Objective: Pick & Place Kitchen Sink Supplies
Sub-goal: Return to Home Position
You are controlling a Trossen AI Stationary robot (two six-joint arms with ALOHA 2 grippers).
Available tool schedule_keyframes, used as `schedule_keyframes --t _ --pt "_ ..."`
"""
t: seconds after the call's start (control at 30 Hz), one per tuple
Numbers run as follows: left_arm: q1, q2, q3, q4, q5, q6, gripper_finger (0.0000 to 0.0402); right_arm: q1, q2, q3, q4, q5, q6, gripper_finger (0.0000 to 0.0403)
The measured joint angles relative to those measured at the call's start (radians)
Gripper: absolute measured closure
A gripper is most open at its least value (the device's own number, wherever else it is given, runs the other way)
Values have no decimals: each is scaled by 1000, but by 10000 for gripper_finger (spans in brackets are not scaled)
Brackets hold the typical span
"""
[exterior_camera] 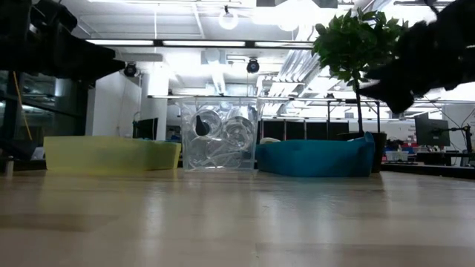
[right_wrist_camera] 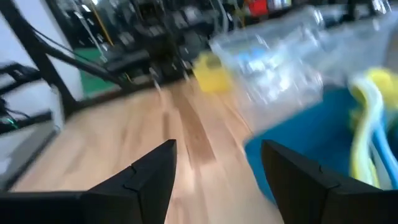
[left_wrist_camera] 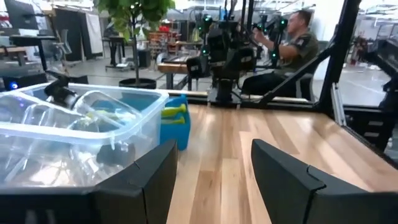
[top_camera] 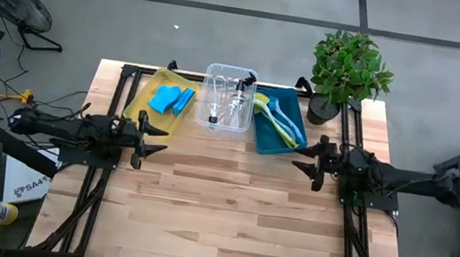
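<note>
Wood-plank desk (top_camera: 226,218), open workshop beyond. Left end effector (top_camera: 155,132) and right end effector (top_camera: 304,166) hang released, facing each other. Just beyond them: sponges (top_camera: 171,99) in yellow bin (top_camera: 136,100), bottles (top_camera: 235,102) in clear bin (top_camera: 231,68), brushes (top_camera: 276,121) in teal bin (top_camera: 297,102).

Three bins (top_camera: 232,68), two blue sponges (top_camera: 171,99), two clear bottles (top_camera: 234,102), some dish brushes (top_camera: 278,120) and one potted plant (top_camera: 352,64).

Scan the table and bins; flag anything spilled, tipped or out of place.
Nothing stands out. Blue sponges lie in the yellow bin, bottles in the clear bin, dish brushes in the teal bin. The left gripper and right gripper hang open, empty, over the table.
</note>
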Motion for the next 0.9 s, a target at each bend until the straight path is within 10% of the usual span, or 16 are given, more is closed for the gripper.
schedule_keyframes --t 0.4,0.9 --pt "0 20 0 5 -48 -98 200 -97 -76 -2 -205 -55 40 227" --pt "0 20 0 19 -210 107 200 -97 -76 -2 -176 127 -157 291"
